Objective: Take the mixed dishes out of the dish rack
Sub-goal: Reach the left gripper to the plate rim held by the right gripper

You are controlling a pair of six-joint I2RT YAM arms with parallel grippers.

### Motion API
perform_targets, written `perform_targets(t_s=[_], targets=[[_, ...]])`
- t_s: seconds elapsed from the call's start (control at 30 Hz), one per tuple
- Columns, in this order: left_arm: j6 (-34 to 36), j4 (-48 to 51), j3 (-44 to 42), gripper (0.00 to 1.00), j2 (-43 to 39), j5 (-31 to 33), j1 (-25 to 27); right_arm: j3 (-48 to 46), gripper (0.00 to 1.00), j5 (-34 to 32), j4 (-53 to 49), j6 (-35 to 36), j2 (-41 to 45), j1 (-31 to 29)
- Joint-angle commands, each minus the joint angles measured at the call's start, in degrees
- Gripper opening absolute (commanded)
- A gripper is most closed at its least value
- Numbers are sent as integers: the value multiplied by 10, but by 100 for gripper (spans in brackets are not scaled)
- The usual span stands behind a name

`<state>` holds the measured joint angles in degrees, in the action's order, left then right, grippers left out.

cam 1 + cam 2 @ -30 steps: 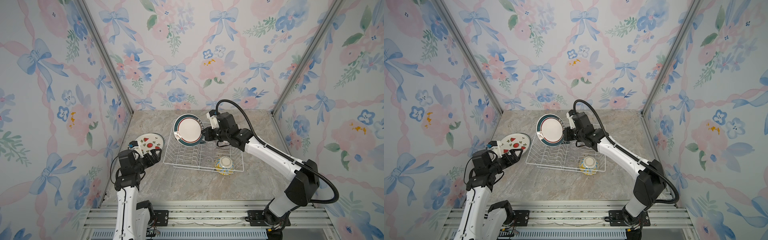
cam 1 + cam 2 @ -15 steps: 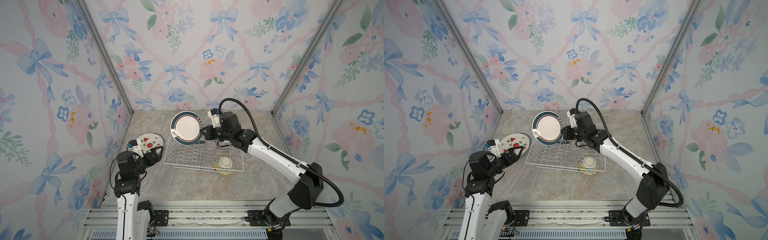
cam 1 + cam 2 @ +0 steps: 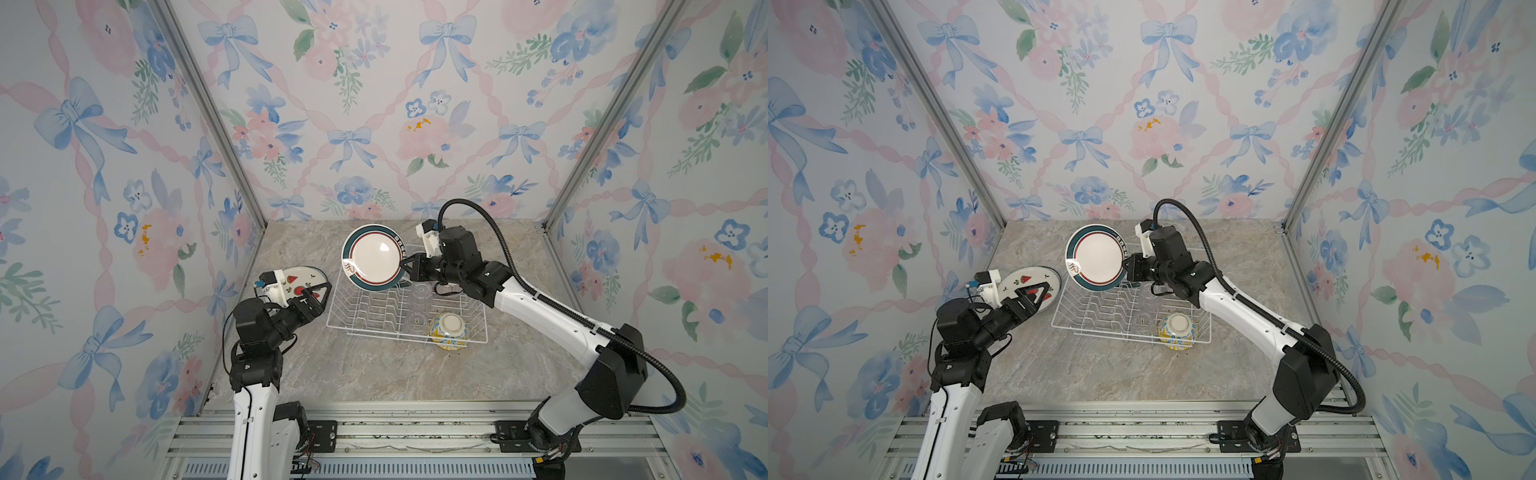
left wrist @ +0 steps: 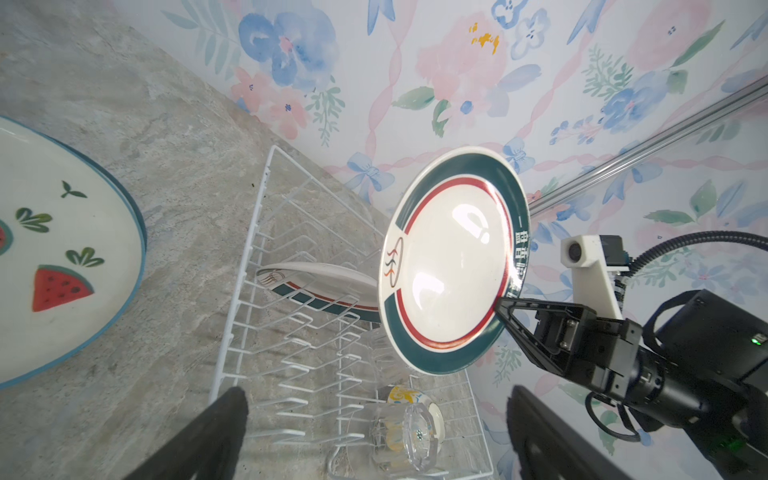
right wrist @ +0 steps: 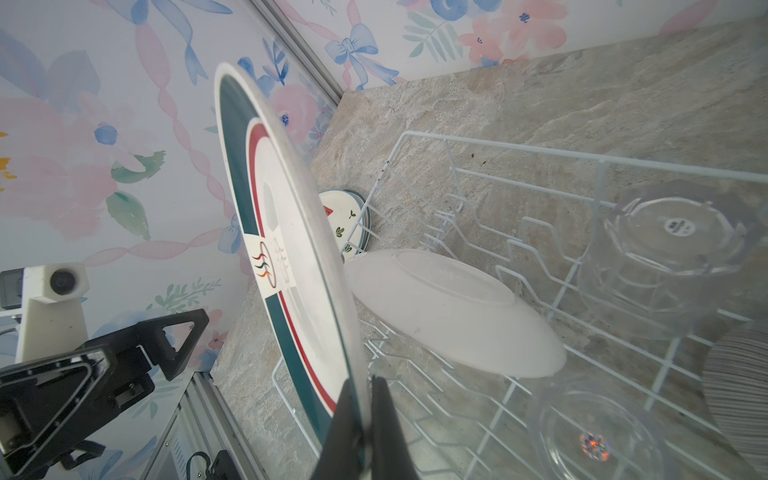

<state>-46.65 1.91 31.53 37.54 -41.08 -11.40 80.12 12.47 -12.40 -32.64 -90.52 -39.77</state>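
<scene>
our right gripper [image 3: 405,266] pinches the rim of the teal-rimmed plate [image 3: 373,257], held on edge above the dish rack [image 3: 365,309], at its far left corner. our left gripper [image 3: 322,297] hangs spread over the watermelon plate [image 3: 307,274], left of it.

Left hand [image 3: 321,298] spread wide, raised at left; right arm [image 3: 540,308] stretched to far middle, right hand [image 3: 406,266] clamped on plate [image 3: 374,257].
</scene>
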Motion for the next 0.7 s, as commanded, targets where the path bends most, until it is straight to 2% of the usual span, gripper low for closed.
perform_targets(t_s=[0.0,0.13,0.67], targets=[[-53,-83,-1,98,-3,-17,12,-1,0,15,44,-11,24,6],[-96,-152,-15,98,15,-17,35,2,0,18,46,-13,20,7],[-91,-204,12,98,105,24,119,0,0,47,84,-65,14,13]])
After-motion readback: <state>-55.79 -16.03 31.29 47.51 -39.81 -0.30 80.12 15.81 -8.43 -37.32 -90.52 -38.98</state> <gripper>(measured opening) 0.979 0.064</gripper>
